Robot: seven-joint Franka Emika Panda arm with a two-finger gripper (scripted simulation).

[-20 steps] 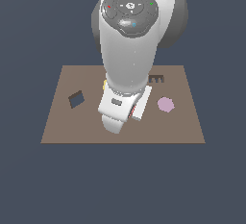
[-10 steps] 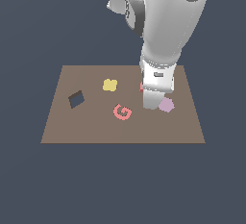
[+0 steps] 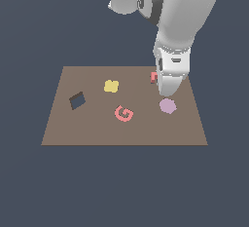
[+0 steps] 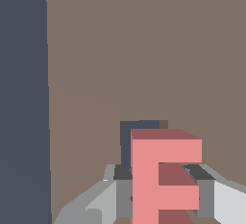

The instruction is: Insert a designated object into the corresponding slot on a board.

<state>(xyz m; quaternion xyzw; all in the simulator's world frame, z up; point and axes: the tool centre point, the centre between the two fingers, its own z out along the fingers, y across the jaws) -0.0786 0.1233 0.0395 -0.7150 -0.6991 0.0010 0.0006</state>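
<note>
The arm's tool point(image 4: 161, 189) grips the salmon-red E point(image 4: 163, 180) above the far part of the board point(image 3: 97, 123), toward the exterior view's right. In the wrist view the two fingers point(image 4: 122, 189) press on either side of the block, closed to its width, with a dark recess point(image 4: 126, 139) showing just behind the block on the board surface; whether this is the E-shaped slot cannot be told from here. In the exterior view only a small piece of the E point(image 3: 153, 77) shows beside the white wrist housing, near the board's far edge, and the slot itself is hidden behind the arm.

Compared with half a second ago, the arm has swung further toward the far right corner of the board, and the pink polygon point(image 3: 168, 105), then partly covered by the wrist, now lies fully in sight just in front of it. A second ago the arm stood over the middle of the board, hiding the G and the yellow piece.

The G point(image 3: 124, 113) lies flat near the board's centre, the yellow flower shape point(image 3: 111, 86) beyond it, and the dark square cutout point(image 3: 77, 100) sits toward the exterior view's left, all in the same places as half a second ago.
</note>
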